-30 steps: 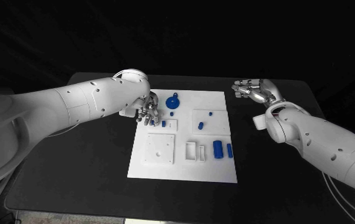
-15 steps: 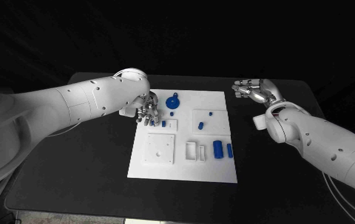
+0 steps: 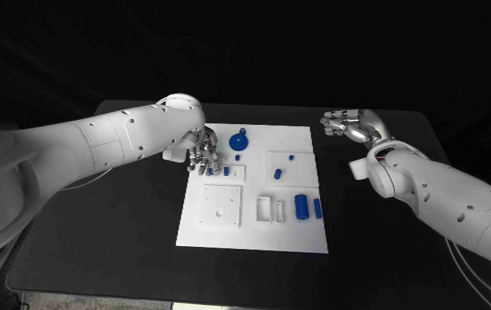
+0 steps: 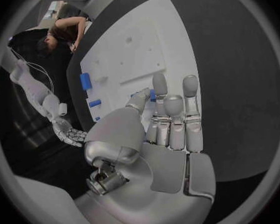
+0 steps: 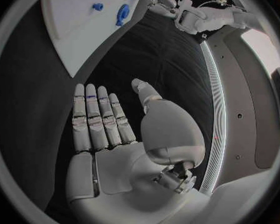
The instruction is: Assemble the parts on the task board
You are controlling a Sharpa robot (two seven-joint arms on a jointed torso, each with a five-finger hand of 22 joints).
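Nearest, lower centre of the head view: the task board [image 3: 220, 235] lies flat on the black surface [image 3: 113, 239], a raised square block [image 3: 222, 206] on its near left part. Just right of that, an open white holder [image 3: 265, 208] and two blue cylinders, one thick [image 3: 301, 206] and one thin [image 3: 317, 208], lying side by side on the board.

Mid-frame: a small blue peg [image 3: 277, 174] lies in the right inset panel [image 3: 291, 168]. The left robot hand [image 3: 203, 155] is over the board's left edge, fingertips down at a small blue part [image 3: 226, 171]. The left wrist view shows a blue piece [image 4: 151, 95] among the fingers [image 4: 159, 84], but I cannot tell whether it is pinched or merely touched.

Farther back: a blue disc [image 3: 238, 142] with a knob sits near the board's far edge. The right robot hand [image 3: 346, 124] hovers off the board at centre right, fingers straight and together, holding nothing.

Judgement: parts look like light, rigid, smooth plastic, so likely to slip or roll. Best taken across the cylinder's middle with a fingertip pinch; the disc by its knob.
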